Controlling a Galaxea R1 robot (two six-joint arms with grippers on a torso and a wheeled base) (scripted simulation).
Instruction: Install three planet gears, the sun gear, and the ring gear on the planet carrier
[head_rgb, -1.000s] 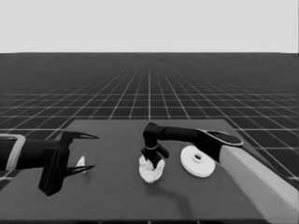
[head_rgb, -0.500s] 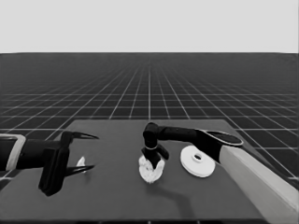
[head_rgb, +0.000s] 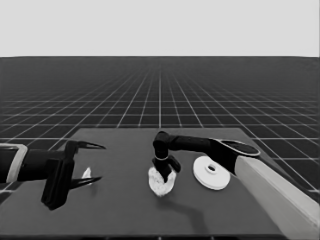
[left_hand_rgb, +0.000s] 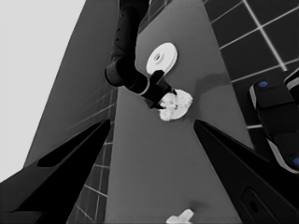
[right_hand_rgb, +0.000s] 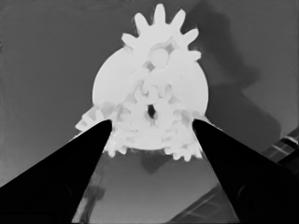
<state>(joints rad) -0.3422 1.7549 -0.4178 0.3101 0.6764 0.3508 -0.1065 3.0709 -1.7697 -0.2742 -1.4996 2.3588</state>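
Observation:
The smaller round part, the planet carrier (head_rgb: 161, 185) (right_hand_rgb: 117, 79), lies at mid table with planet gears on it. One gear (right_hand_rgb: 161, 28) juts over its far rim, and two more (right_hand_rgb: 91, 122) (right_hand_rgb: 184, 150) stick out beside the fingers. A fourth small gear (right_hand_rgb: 140, 126) sits at the centre. My right gripper (head_rgb: 166, 172) (right_hand_rgb: 152, 122) hovers just above the centre gear, open, its fingers to either side of it. The larger round part, the ring gear (head_rgb: 212, 172) (left_hand_rgb: 162, 57), lies flat to the right. My left gripper (head_rgb: 102, 162) waits open at the table's left end.
A thin white piece (head_rgb: 86, 174) (left_hand_rgb: 181, 217) lies on the table beneath the left fingers, not held. The right arm's pale forearm (head_rgb: 280, 195) crosses the lower right corner. Dark machinery with blue lights (left_hand_rgb: 275, 116) stands past the table's edge.

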